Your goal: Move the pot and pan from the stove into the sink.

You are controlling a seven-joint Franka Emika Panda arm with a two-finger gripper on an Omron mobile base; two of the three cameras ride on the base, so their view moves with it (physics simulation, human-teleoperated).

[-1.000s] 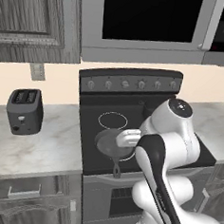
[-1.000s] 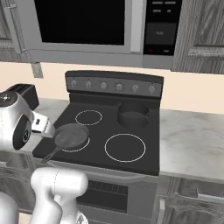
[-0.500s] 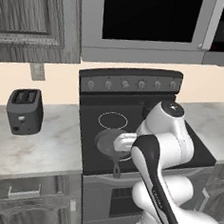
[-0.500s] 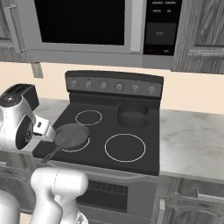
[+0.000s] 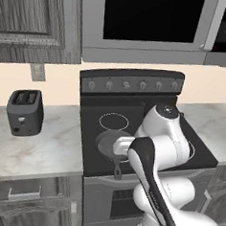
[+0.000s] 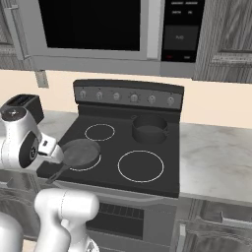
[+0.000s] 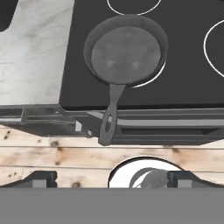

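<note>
skillet (image 7: 126,50) sat on the stove's (image 7: 183,87) front-left burner, handle jutting past the front edge; pot (image 6: 149,129) rested at back right; gripper (image 7: 112,179) hovered above, jaws spread, empty.

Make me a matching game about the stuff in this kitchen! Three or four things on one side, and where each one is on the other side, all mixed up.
Things:
1. pan
2. pot
3. toaster
4. microwave

Places:
A. on the marble counter left of the stove
B. on the wall above the stove
C. on the front left burner, handle sticking out past the stove's front edge
D. on the back right burner

Pairs: 1-C, 2-D, 3-A, 4-B
</note>
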